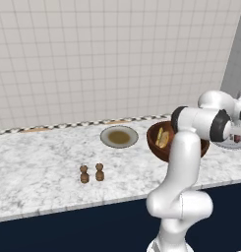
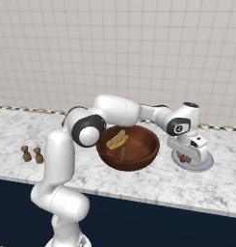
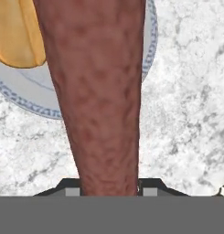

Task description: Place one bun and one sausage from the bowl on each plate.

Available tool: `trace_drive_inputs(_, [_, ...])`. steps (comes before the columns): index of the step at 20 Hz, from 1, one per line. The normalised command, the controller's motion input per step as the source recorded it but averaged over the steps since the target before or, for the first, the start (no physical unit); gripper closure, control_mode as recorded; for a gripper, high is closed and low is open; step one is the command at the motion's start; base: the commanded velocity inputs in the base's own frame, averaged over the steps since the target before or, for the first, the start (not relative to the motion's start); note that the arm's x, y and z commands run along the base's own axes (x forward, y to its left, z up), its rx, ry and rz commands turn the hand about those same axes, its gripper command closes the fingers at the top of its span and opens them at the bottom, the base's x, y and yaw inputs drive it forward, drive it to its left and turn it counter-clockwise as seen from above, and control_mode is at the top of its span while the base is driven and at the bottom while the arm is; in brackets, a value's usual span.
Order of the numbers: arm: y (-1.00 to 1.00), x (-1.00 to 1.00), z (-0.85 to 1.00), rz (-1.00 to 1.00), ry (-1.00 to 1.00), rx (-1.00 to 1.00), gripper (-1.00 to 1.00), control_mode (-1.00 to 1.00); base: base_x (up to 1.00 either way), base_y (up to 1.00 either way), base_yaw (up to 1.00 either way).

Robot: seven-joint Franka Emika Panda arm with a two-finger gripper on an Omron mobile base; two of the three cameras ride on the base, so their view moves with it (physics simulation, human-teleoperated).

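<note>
The end effector (image 2: 187, 157) was clamped on a sausage (image 3: 97, 91) over the plate (image 3: 147, 50); lowering it beside the bun (image 3: 19, 34) before release seemed wise.

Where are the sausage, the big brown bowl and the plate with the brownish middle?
sausage (image 3: 102, 96): hand view, mid-length.
bowl (image 2: 143, 157): right base view, outer wall.
plate with the brownish middle (image 1: 106, 140): left base view, pale rim.

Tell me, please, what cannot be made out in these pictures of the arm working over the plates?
- Pale plate with a blue patterned rim: right base view, mostly covered by the gripper; left base view, cut by the right edge.
- Reddish-brown sausage: hand view, its far end runs off the top; fingertips visible on either side of it.
- Yellow bun: hand view, cut by the left edge.
- Deep glossy reddish-brown bowl: left base view, the arm hides its right side.
</note>
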Motion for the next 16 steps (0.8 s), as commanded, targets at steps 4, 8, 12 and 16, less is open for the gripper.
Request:
trace_drive_inputs(4, [-0.01, 0.18, -0.27, 0.03, -0.16, 0.0, 1.0, -1.0, 0.0, 0.0, 0.0])
trace_drive_inputs(8, [-0.09, 0.11, 0.0, 0.0, -0.01, 0.0, 1.0, -1.0, 0.0, 0.0, 0.0])
trace_drive_inputs(12, [-0.21, 0.24, 0.0, 0.0, 0.0, 0.0, 1.0, -1.0, 0.0, 0.0, 0.0])
trace_drive_inputs(16, [-0.11, 0.28, -0.06, 0.0, 0.0, 0.0, 1.0, -1.0, 0.0, 0.0, 0.0])
